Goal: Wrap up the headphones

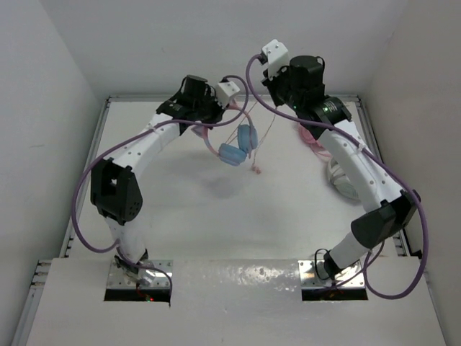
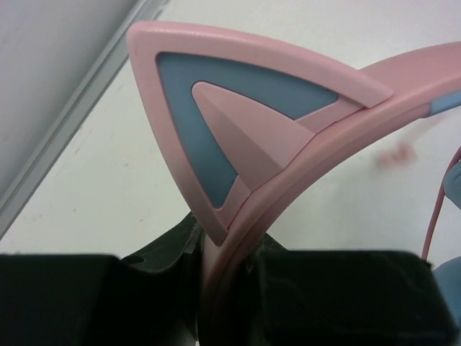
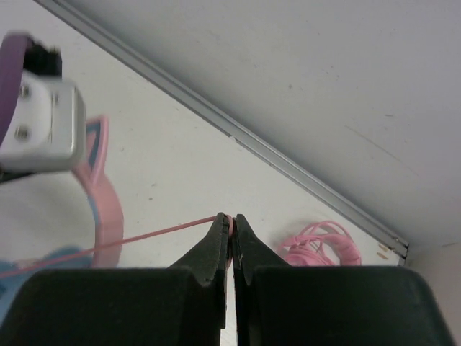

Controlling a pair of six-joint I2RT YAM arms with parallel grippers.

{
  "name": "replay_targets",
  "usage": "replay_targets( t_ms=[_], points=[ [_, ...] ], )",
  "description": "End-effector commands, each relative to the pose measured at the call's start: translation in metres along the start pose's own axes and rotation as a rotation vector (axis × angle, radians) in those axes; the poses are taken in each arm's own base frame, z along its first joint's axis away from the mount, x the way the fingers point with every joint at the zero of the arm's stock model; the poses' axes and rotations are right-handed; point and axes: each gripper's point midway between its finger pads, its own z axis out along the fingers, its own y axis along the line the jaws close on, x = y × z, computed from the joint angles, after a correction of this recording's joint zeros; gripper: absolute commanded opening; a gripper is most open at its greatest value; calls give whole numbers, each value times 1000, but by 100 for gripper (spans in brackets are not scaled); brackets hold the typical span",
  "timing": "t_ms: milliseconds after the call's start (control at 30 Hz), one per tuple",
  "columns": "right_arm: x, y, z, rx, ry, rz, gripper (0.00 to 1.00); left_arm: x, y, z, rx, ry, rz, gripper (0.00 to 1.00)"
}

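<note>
**Headphones held aloft, cable pinched taut**

Top view: Raised closest to the lens, the right gripper [image 1: 281,101] is clenched on the thin pink cable [image 1: 265,140], which slants down from it and ends at the plug [image 1: 256,170]. Opposite it, the left gripper [image 1: 210,119] grasps the pink headband. The headphones [image 1: 232,154] hang from that grip over the far middle of the table [image 1: 216,223], with the blue ear cups lowest. A pink set [image 1: 310,135] lies beside the right arm. A white set [image 1: 337,176] shows partly behind that arm.

Left wrist: Black pads [image 2: 353,295] press the headband [image 2: 338,144] from both sides, just below a cat ear [image 2: 216,122] with a pink rim and blue inset. At the right edge are a sliver of blue ear cup [image 2: 450,285] and a stretch of cable.

Right wrist: Both fingers are pressed together with the cable caught at their tips. From there it runs straight and taut to the left, towards the headband. The left arm's white camera block [image 3: 43,126] sits above that band. The pink set lies coiled on the table near the far rail [image 3: 288,169], well apart from the gripper.
</note>
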Motion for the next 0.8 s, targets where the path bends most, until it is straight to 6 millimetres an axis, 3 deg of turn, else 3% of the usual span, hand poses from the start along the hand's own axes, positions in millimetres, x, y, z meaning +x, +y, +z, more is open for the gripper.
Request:
replay_targets(
  t_ms=[0, 133, 233, 333, 467, 600, 767],
  points=[
    [-51, -38, -2, 105, -189, 79, 0, -20, -49, -24, 122, -28, 75, 0],
    [-25, -67, 5, 128, -176, 229, 0, -23, -64, -31, 183, -30, 14, 0],
    [3, -64, 6, 130, -149, 253, 0, -29, -64, -38, 188, -29, -46, 0],
    [3, -64, -10, 143, -190, 252, 0, -35, -51, -43, 156, -43, -101, 0],
    [20, -63, -20, 174, -188, 286, 0, -36, -42, -45, 121, -34, -104, 0],
    [45, -57, -15, 156, -138, 299, 0, -47, -45, -56, 149, -48, -98, 0],
    [61, -51, -10, 140, -129, 348, 0, -60, -42, -72, 142, -69, -88, 0]
  ],
)
